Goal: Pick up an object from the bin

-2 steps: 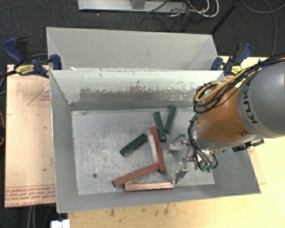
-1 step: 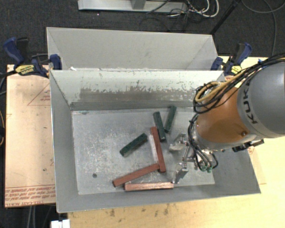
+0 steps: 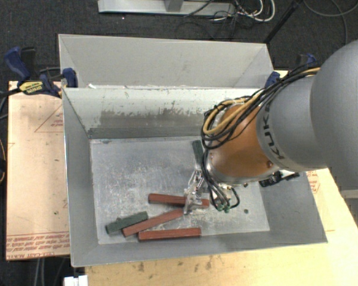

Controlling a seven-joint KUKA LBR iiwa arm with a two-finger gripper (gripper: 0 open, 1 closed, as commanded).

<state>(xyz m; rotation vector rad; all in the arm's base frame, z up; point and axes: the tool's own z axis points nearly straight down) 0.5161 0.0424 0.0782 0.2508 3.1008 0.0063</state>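
My gripper (image 3: 194,200) is low in the bin, right of its middle, down at the right end of a red-brown bar (image 3: 166,199) that lies flat, pointing left. Whether it has hold of that bar is not clear. Just below, a second red-brown bar (image 3: 155,221) lies slanted, its right end close under the gripper. A third red-brown bar (image 3: 169,234) lies level near the bin's front wall.
A dark green bar (image 3: 126,223) lies at the left end of the slanted bar. Another dark green piece (image 3: 196,150) sticks out behind the arm's orange cover. The arm covers the bin's right side.
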